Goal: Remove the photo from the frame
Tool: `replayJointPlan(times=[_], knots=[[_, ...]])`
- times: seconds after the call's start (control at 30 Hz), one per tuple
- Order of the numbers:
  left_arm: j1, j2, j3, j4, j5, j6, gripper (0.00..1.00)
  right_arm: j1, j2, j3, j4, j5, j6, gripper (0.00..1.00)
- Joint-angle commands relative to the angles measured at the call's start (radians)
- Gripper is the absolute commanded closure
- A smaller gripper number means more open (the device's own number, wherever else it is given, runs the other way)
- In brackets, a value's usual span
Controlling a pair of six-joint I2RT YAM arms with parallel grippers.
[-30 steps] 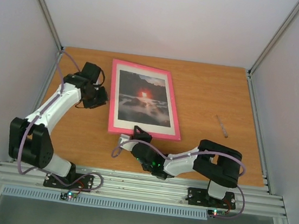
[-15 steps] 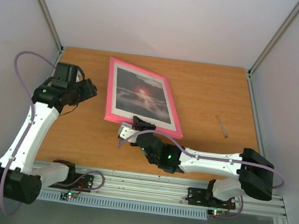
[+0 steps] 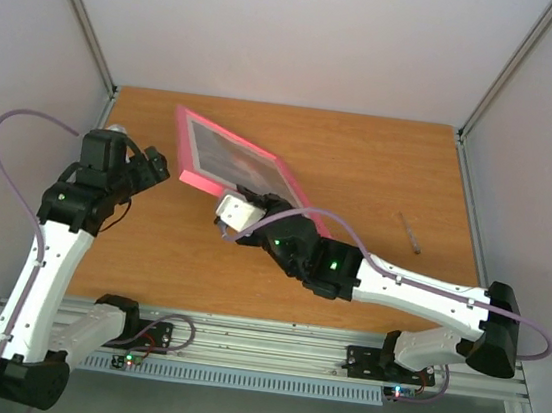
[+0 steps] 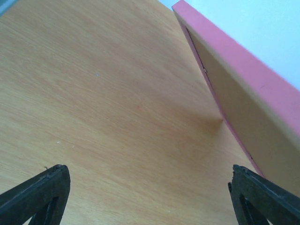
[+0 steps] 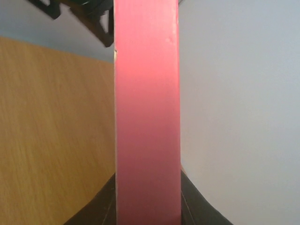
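Wooden table (image 3: 391, 170), white walls (image 3: 298, 28); right gripper (image 3: 261, 208) clamped on tilted pink frame (image 3: 204, 180); left gripper (image 3: 155, 165) apart.

2 white arms (image 3: 43, 261) with black joints, purple cables (image 3: 13, 120).

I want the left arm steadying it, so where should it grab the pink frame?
Probably the left rim of the frame, coming in from the left. The right gripper clamps the near edge and holds the frame tilted off the table, so that thin rim is exposed toward the open left gripper.
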State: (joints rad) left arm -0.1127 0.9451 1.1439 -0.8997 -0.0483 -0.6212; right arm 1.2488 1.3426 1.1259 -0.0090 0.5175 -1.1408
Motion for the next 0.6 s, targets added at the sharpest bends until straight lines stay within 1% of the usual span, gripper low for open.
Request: replayJointPlan(times=[0.0, 0.1, 0.2, 0.37, 0.57], knots=[[0.005, -0.049, -0.003, 0.039, -0.074, -0.001, 0.06, -0.04, -0.06, 0.086, 0.032, -0.109, 0.198, 0.99], [0.005, -0.073, -0.005, 0.039, -0.088, 0.0, 0.02, -0.078, -0.081, 0.091, 0.037, -0.167, 0.289, 0.99], [0.005, -0.089, -0.012, 0.044, -0.093, 0.0, 0.01, -0.116, -0.104, 0.081, 0.056, -0.211, 0.379, 0.99], [0.005, -0.083, -0.01, 0.04, -0.074, -0.001, 0.01, -0.207, -0.159, 0.024, 0.116, -0.258, 0.605, 0.99], [0.005, -0.054, -0.01, 0.048, -0.034, -0.01, 0.01, -0.322, -0.226, -0.064, 0.139, -0.318, 0.87, 0.99]])
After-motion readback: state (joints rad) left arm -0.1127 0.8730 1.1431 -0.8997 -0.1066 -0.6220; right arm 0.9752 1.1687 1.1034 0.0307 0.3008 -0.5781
